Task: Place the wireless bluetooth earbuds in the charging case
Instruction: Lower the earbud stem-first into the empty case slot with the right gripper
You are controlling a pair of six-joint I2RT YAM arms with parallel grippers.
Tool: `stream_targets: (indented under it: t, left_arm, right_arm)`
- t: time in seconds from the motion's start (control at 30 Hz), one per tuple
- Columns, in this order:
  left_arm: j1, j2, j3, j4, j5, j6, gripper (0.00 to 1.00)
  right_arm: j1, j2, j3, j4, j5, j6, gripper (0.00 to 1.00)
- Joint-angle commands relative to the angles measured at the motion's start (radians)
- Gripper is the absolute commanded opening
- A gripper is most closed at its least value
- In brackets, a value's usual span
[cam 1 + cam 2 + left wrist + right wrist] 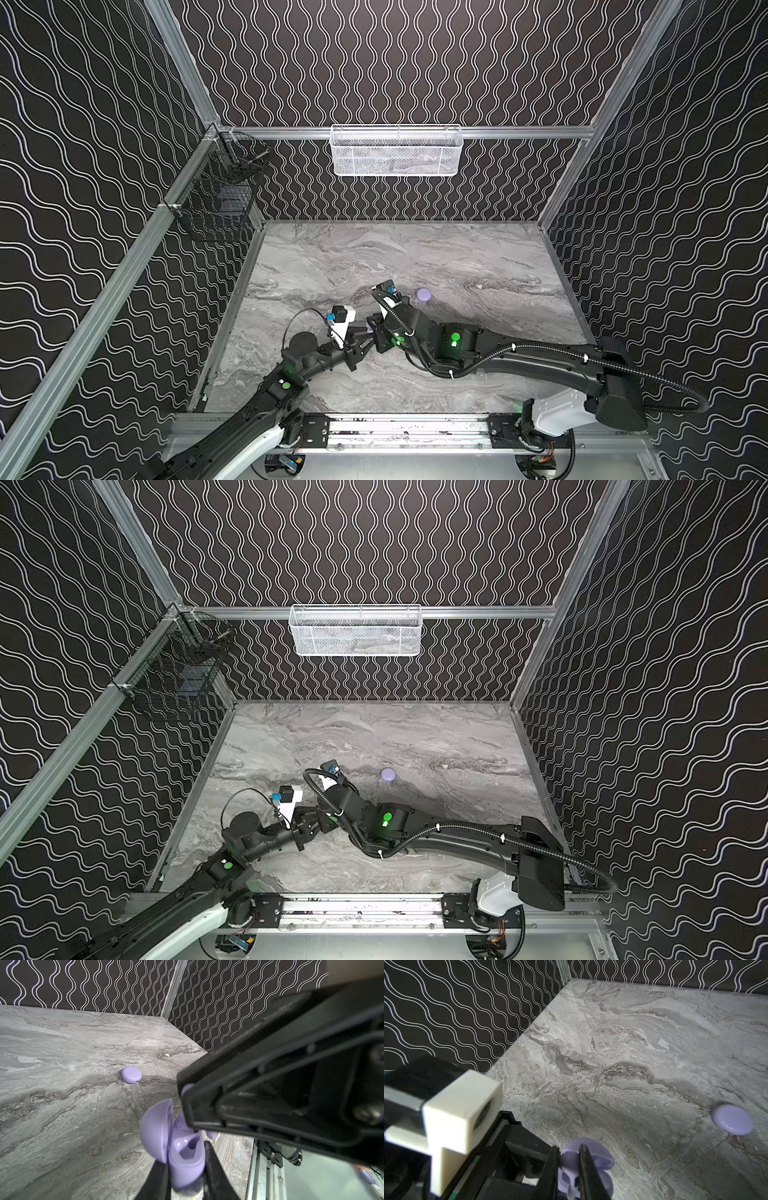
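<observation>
left claw (184, 1154), left of the middle in both top views: pressed against two sides of the open charging case (187, 1172), gripping it, with the lid (154, 1130) swung back. right claw (568, 1153), reaching across to meet it: nearly together, nipping a pale lavender earbud (566, 1160) just over the case's wells; contact with a well cannot be told. further right, a closed case (423, 294) lies flat on the marbled surface (478, 257), well apart from both claws.
</observation>
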Motion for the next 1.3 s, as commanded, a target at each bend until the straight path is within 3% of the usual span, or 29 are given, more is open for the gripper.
stream_targets:
  t: [0.0, 1.27]
  left_arm:
    - [0.003, 0.003, -0.002, 0.039, 0.006, -0.006, 0.15]
    - [0.002, -0.002, -0.009, 0.067, 0.026, -0.019, 0.15]
  right_arm:
    - [0.002, 0.008, -0.003, 0.03, 0.001, 0.008, 0.17]
    - [0.001, 0.006, -0.033, 0.036, 0.005, 0.009, 0.17]
